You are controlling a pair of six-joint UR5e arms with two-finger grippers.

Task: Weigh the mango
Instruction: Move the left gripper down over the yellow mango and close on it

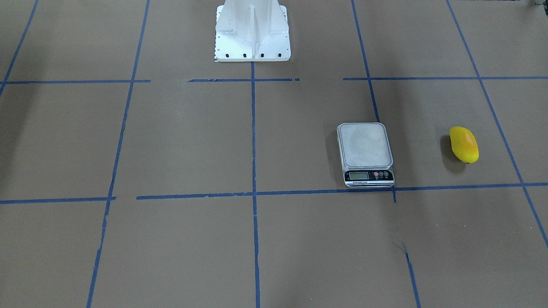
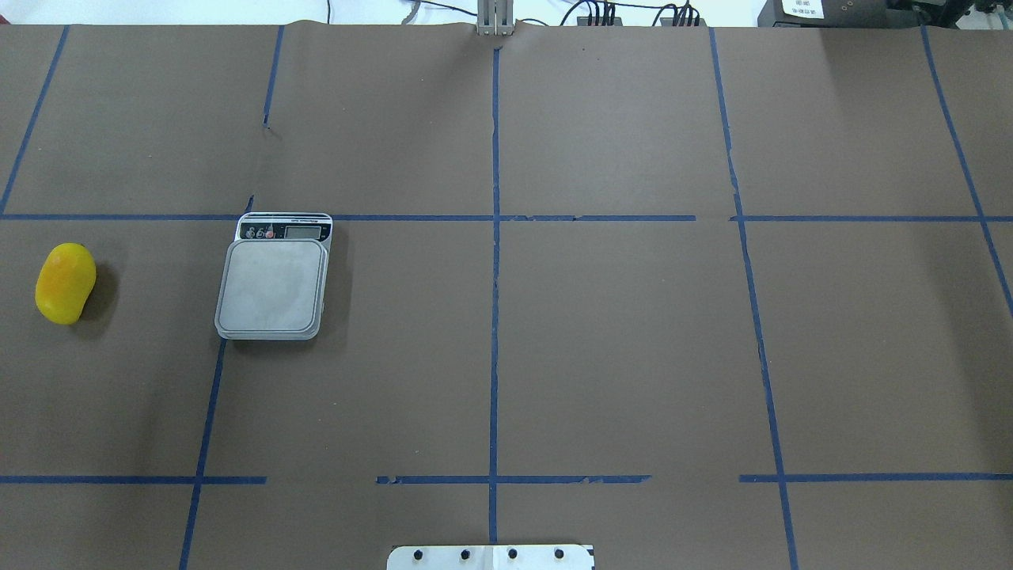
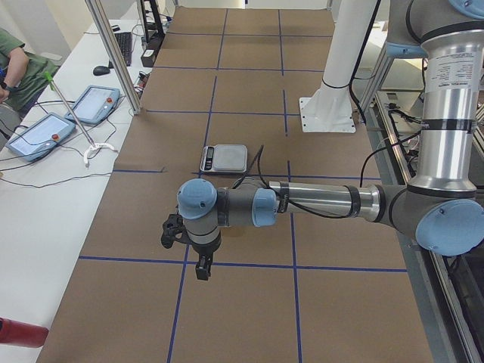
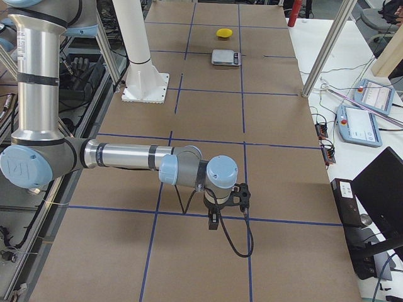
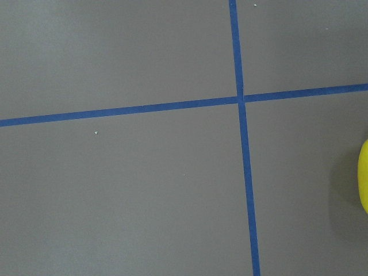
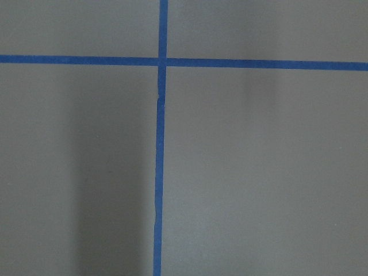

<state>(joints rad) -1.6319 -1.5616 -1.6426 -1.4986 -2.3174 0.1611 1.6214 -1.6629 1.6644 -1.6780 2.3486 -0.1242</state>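
The mango [image 2: 65, 283] is glossy yellow with an orange blush and lies on the brown table at the overhead view's far left. It also shows in the front-facing view [image 1: 463, 144] and the exterior right view [image 4: 223, 32], and as a yellow sliver at the left wrist view's right edge [image 5: 364, 178]. The grey scale [image 2: 273, 286] stands to its right with a bare platform [image 1: 365, 144]. My left gripper [image 3: 203, 268] shows only in the exterior left view and my right gripper [image 4: 214, 220] only in the exterior right view. I cannot tell whether either is open or shut.
Blue tape lines [image 2: 495, 277] divide the brown table into squares. The white robot base [image 1: 252, 32] stands at the table's robot side. Operator pendants [image 3: 68, 117] and cables lie on the white side bench, and a person [image 3: 15, 72] sits there.
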